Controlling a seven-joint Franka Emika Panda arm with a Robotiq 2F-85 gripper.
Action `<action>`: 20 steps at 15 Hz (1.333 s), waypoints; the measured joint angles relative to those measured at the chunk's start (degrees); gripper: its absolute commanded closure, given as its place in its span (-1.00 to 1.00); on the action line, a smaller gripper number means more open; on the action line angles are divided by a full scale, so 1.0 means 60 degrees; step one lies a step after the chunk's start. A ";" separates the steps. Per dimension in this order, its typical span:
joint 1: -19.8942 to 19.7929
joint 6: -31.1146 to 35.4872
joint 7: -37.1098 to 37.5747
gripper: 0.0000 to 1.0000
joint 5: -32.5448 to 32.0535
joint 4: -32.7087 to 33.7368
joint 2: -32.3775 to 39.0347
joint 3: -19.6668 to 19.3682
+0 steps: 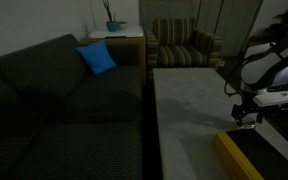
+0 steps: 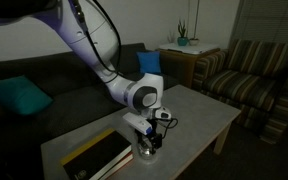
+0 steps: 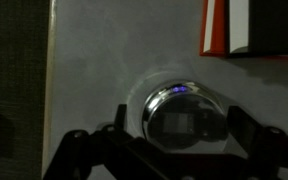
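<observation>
A shiny round metal cup stands on the grey table, seen from straight above in the wrist view. My gripper is open, with one dark finger on the cup's left and the other on its right, neither clearly touching it. In an exterior view the gripper hangs low over the cup near the table's front end. In an exterior view the gripper points down at the table; the cup is not clear there.
A book with a dark cover and an orange-yellow edge lies beside the cup. A dark sofa with a blue cushion runs along the table. Behind stand a striped armchair and a potted plant.
</observation>
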 measured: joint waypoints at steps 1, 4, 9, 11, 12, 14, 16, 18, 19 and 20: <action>-0.0004 0.0125 0.0001 -1.00 0.0000 -0.0027 0.0001 -0.0001; -0.0050 0.0507 -0.0134 -1.00 0.0000 -0.0076 0.0003 0.0079; -0.0396 0.0969 -0.1016 -1.00 0.0005 -0.0075 0.0000 0.0582; -0.0597 0.0948 -0.1358 -1.00 0.0008 -0.0073 -0.0004 0.0783; -0.0664 0.0917 -0.1418 -1.00 0.0009 -0.0073 -0.0004 0.0823; -0.0721 0.0871 -0.1428 -1.00 0.0009 -0.0073 -0.0004 0.0827; -0.0727 0.0798 -0.1412 -1.00 0.0009 -0.0072 -0.0005 0.0813; -0.0718 0.0792 -0.1389 -1.00 0.0009 -0.0072 -0.0008 0.0799; -0.0717 0.0792 -0.1386 -0.63 0.0009 -0.0072 -0.0012 0.0798; -0.0717 0.0792 -0.1374 -0.47 0.0009 -0.0072 -0.0019 0.0798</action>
